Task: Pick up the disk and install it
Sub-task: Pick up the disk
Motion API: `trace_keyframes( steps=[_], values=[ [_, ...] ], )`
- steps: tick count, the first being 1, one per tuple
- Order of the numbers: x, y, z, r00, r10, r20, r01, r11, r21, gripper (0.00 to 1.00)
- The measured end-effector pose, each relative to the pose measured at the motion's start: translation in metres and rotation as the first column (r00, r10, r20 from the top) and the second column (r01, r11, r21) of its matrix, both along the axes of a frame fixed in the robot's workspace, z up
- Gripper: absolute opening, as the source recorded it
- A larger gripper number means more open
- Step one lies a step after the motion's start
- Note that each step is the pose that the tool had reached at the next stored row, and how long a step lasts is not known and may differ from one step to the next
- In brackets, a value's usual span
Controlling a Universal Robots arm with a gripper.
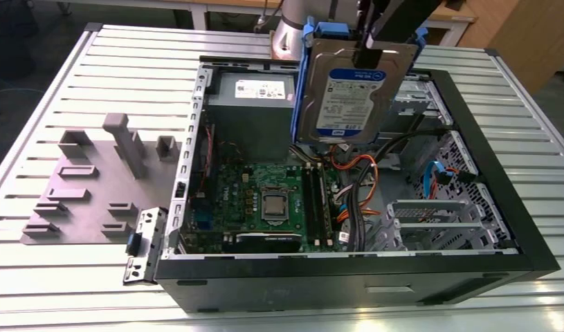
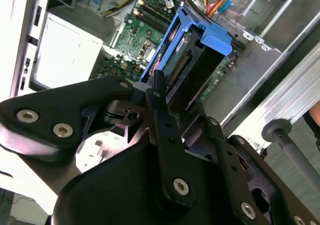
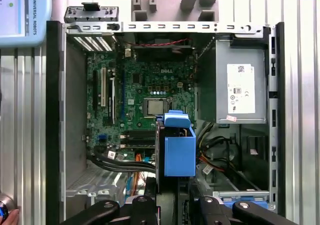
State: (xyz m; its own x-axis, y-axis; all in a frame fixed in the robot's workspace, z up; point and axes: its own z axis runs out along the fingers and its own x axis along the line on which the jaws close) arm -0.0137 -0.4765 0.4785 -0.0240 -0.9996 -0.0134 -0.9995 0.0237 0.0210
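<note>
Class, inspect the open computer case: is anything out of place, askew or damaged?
The silver hard drive with blue plastic rails hangs upright in the tool above the black open computer case, not seated in it. No damage or spill stands out.

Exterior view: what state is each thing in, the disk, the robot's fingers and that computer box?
disk, held upright in the air above the open case, not yet installed.
fingers, shut on the disk's upper end.
computer case, lying on its side, side panel off, insides exposed.
</note>
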Motion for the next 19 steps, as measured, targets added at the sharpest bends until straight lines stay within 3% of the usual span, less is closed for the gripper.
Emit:
trace_keyframes(
  steps=[11, 19],
  values=[
    [0.0000, -0.0267, -0.0001, 1.0000, -0.005, 0.0000, 0.005, 1.0000, 0.0001, 0.35],
    [0.0003, -0.0436, -0.0001, 1.0000, -0.008, 0.0000, 0.008, 1.0000, -0.0001, 0.35]
  ],
)
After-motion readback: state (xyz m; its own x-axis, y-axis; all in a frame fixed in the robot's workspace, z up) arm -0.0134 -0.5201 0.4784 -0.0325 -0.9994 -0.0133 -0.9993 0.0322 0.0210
